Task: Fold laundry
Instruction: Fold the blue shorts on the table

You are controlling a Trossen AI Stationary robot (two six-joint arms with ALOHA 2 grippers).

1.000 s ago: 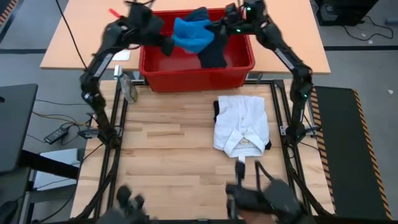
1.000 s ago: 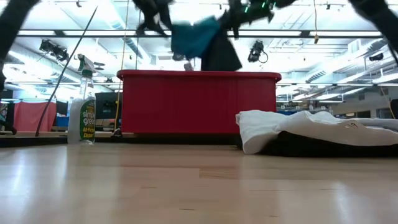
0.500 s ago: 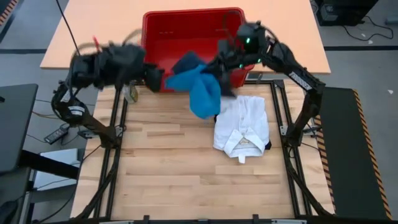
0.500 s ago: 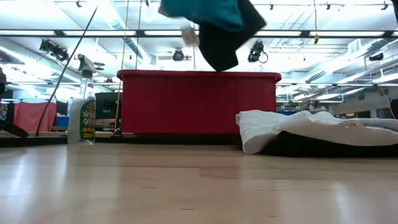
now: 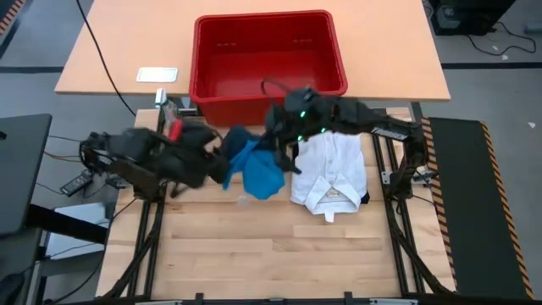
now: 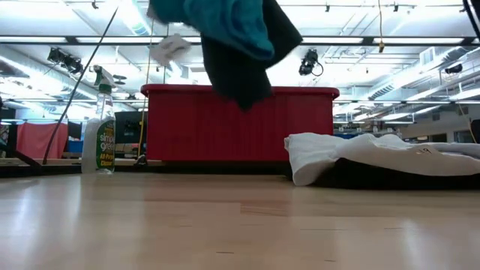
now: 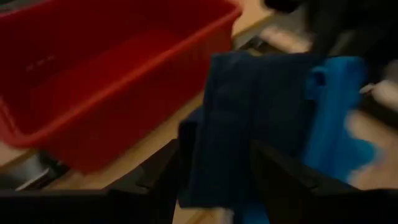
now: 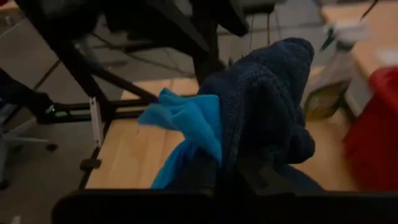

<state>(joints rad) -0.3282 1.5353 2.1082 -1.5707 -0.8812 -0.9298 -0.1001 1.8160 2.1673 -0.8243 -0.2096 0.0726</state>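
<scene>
A bundle of laundry, bright blue and dark navy cloth [image 5: 257,174] [image 6: 232,37], hangs in the air between my two grippers, above the wooden table just in front of the red basket [image 5: 212,93]. My left gripper [image 5: 222,166] [image 7: 217,177] is part open at the bundle's left side, and my right gripper [image 5: 284,144] [image 8: 227,169] is shut on its right side. A folded white garment [image 5: 330,169] [image 6: 375,150] lies on a black garment [image 6: 390,174] at the table's right. My left gripper has a thick bunch of the dark navy cloth [image 7: 217,137] between its two fingers, coming from the table's left and slanting down. The cloth is lifted clear of the table. My right gripper pinches bunched navy and bright blue cloth [image 8: 245,134], coming from the table's right. The fingertips are buried in the folds. The bundle hangs slack below, its lower end [image 6: 240,94] well above the table.
A spray bottle [image 6: 99,127] stands at the table's far left, beside the basket. A white card [image 5: 157,74] lies on the tan table behind. The near half of the wooden table [image 5: 254,246] is bare wood.
My right gripper has carried the blue and navy bundle from above the basket toward the table's near side. It now hangs over the wooden table, clear of the basket. The left arm has moved toward the table's near side and the right arm has turned inward.
</scene>
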